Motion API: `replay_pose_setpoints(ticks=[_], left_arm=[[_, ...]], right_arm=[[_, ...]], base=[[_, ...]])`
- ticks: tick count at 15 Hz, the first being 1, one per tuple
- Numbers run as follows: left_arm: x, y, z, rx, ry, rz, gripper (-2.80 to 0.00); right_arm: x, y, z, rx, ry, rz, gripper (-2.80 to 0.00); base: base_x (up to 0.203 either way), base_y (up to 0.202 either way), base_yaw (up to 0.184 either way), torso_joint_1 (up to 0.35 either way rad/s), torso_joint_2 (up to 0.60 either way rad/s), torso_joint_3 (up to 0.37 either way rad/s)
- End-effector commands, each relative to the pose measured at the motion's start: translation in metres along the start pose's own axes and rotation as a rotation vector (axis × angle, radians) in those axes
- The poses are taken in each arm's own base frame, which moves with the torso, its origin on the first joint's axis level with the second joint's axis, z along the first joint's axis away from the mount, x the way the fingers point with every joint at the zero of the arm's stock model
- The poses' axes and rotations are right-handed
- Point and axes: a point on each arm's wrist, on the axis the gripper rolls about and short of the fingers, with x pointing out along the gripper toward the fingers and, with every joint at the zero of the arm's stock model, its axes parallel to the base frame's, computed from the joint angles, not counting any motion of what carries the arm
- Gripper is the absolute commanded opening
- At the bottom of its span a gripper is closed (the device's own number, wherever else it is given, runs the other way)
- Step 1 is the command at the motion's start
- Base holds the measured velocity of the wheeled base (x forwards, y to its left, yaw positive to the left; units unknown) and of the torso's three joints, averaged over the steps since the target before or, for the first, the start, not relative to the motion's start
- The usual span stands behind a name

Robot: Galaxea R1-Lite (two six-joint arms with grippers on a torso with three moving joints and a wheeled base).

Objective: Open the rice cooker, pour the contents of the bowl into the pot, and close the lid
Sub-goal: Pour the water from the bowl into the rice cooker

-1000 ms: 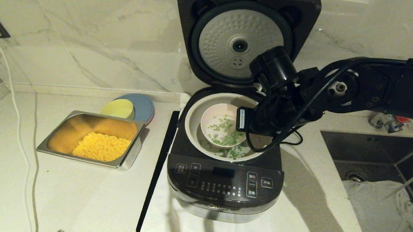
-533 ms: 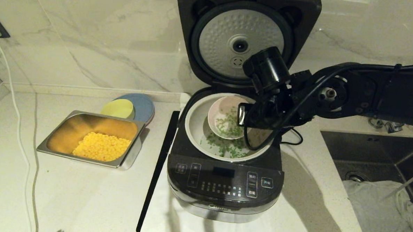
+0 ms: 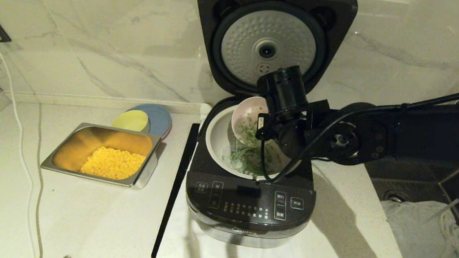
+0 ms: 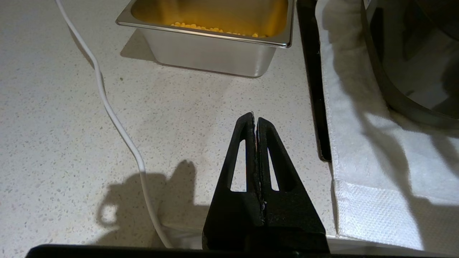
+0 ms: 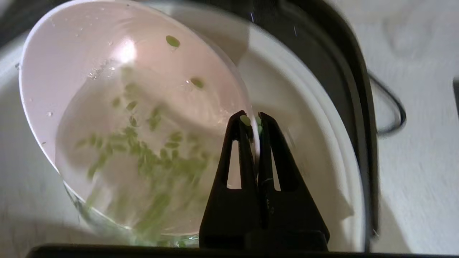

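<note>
The room is dimly lit with a warm, yellowish light. Dark shadows are thrown onto the bench under the right arm and beside the rice cooker. A bright spot of glare is seen inside the bowl. The green bits are smeared by blur.

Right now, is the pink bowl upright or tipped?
Tipped: the bowl, pinched at its rim by the right tool, spills green bits into the pot.
</note>
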Motion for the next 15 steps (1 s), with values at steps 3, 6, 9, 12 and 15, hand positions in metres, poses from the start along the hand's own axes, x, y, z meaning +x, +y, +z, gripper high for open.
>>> replay_pose_setpoints(ticks=[3, 6, 9, 12, 15], left_arm=[[0.001, 0.0, -0.003, 0.0, 0.008, 0.0, -2.8], [0.001, 0.0, -0.003, -0.001, 0.008, 0.0, -2.8], [0.001, 0.0, -0.003, 0.0, 0.008, 0.0, -2.8], [0.001, 0.0, -0.003, 0.0, 0.008, 0.0, -2.8], [0.001, 0.0, -0.003, -0.001, 0.008, 0.0, -2.8]], right_arm=[[0.001, 0.004, -0.014, 0.028, -0.166, 0.006, -2.8], [-0.001, 0.006, -0.03, 0.003, -0.272, 0.028, -2.8], [0.0, 0.008, -0.039, -0.013, -0.408, 0.026, -2.8], [-0.004, 0.01, -0.044, -0.033, -0.473, 0.025, -2.8], [-0.005, 0.01, -0.045, -0.04, -0.506, 0.021, -2.8]], base=[[0.0, 0.0, 0.0, 0.0, 0.0, 0.0], [0.0, 0.0, 0.0, 0.0, 0.0, 0.0], [0.0, 0.0, 0.0, 0.0, 0.0, 0.0], [0.0, 0.0, 0.0, 0.0, 0.0, 0.0], [0.0, 0.0, 0.0, 0.0, 0.0, 0.0]])
